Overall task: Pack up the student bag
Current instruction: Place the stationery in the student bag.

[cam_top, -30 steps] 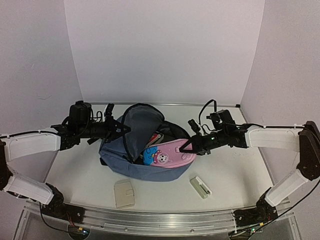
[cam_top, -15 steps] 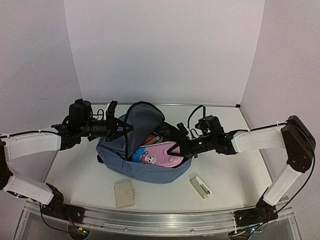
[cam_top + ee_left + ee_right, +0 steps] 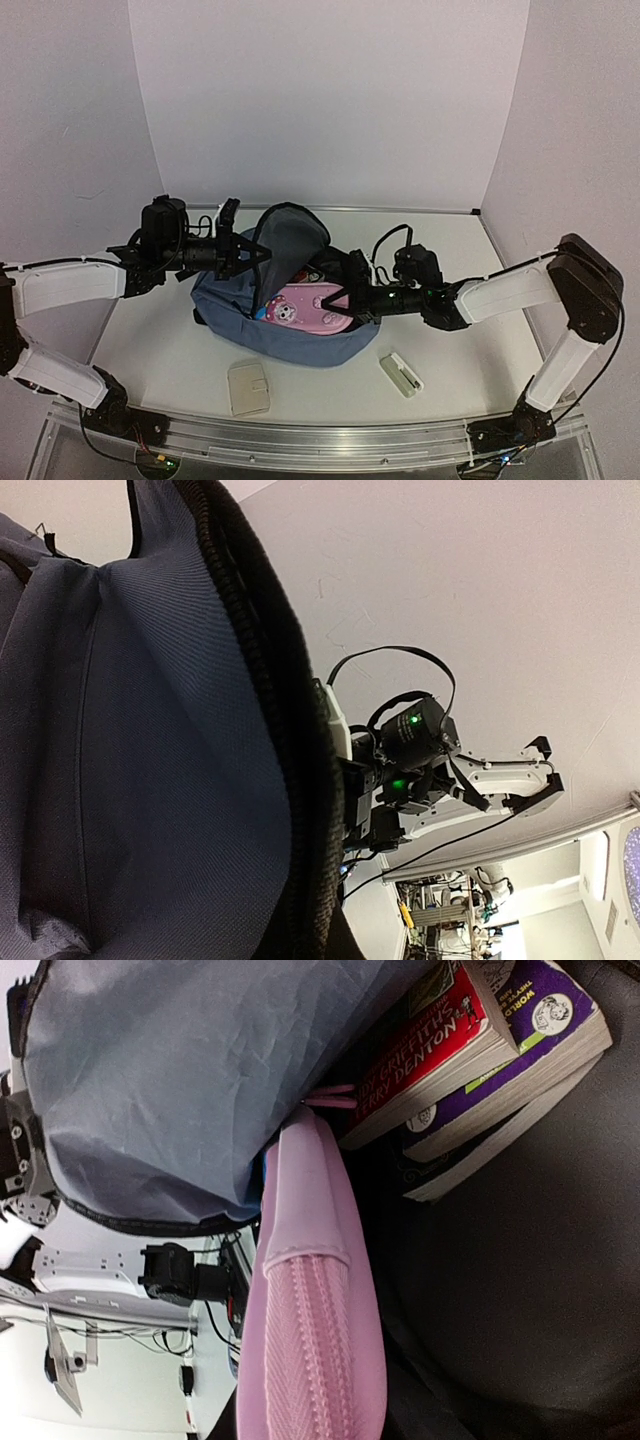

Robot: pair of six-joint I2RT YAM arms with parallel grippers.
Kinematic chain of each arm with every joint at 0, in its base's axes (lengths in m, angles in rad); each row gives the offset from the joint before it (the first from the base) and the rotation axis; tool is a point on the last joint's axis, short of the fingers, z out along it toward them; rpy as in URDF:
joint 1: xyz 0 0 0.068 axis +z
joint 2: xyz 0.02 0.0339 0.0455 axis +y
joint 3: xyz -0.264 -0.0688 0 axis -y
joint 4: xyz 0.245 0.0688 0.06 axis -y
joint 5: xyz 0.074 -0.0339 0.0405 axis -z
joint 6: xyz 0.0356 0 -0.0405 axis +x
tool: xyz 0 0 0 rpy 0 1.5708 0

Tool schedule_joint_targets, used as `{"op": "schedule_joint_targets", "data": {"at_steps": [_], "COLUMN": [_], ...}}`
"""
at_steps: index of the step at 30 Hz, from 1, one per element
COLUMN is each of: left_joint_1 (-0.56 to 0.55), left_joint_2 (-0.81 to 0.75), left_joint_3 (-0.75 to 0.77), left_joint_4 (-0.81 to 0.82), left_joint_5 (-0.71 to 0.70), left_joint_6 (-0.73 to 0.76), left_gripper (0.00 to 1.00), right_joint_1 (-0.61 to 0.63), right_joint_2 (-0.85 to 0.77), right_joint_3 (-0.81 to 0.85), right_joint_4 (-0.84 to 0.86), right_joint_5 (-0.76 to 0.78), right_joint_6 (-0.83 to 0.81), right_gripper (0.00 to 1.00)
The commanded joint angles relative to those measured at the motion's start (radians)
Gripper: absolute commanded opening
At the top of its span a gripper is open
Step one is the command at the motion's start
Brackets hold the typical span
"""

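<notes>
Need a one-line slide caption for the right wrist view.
Wrist close-up: pink pencil case partway inside the open student bag, zipper edge facing the camera, stacked paperbacks beside it.

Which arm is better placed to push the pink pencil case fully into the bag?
Right: the right end effector grips the pink pencil case, partly inside the student bag; the left end effector holds the flap open.

We see two arms, the left arm [image 3: 70, 285] and the right arm [image 3: 500, 290], built of white shells on the long links with black joints between them. The left gripper [image 3: 258, 256] and the right gripper [image 3: 340, 300] are black with pointed fingers. Thin black cables [image 3: 388, 236] loop over each wrist, and small green lights [image 3: 410, 720] glow on the right one.
</notes>
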Motion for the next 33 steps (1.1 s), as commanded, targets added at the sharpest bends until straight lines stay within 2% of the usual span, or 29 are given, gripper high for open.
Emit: {"op": "schedule_joint_targets", "data": {"at_steps": [1, 11, 18, 21, 26, 29, 33], "left_joint_1": [-0.012, -0.032, -0.049, -0.051, -0.051, -0.051, -0.051], "left_joint_2": [-0.006, 0.005, 0.027, 0.025, -0.038, -0.070, -0.081], "left_joint_3": [0.058, 0.069, 0.072, 0.072, 0.057, 0.058, 0.064], "left_joint_4": [0.093, 0.113, 0.144, 0.132, 0.058, 0.000, -0.049], "left_joint_5": [0.026, 0.026, 0.025, 0.021, -0.038, -0.071, -0.078], "left_joint_6": [0.015, 0.008, -0.006, 0.003, 0.056, 0.085, 0.103], "left_gripper": [0.00, 0.00, 0.00, 0.00, 0.00, 0.00, 0.00], "right_joint_1": [0.053, 0.201, 0.283, 0.289, 0.290, 0.289, 0.289], "right_joint_2": [0.044, 0.128, 0.236, 0.261, 0.191, 0.139, 0.086], "right_joint_3": [0.019, 0.096, 0.204, 0.224, 0.173, 0.149, 0.112], "right_joint_4": [0.273, 0.287, 0.288, 0.287, 0.254, 0.165, 0.099], "right_joint_5": [0.090, 0.351, 0.447, 0.454, 0.512, 0.554, 0.581], "right_joint_6": [0.112, 0.029, -0.024, -0.025, -0.046, -0.090, -0.110], "right_gripper": [0.00, 0.00, 0.02, 0.13, 0.44, 0.54, 0.61]}}
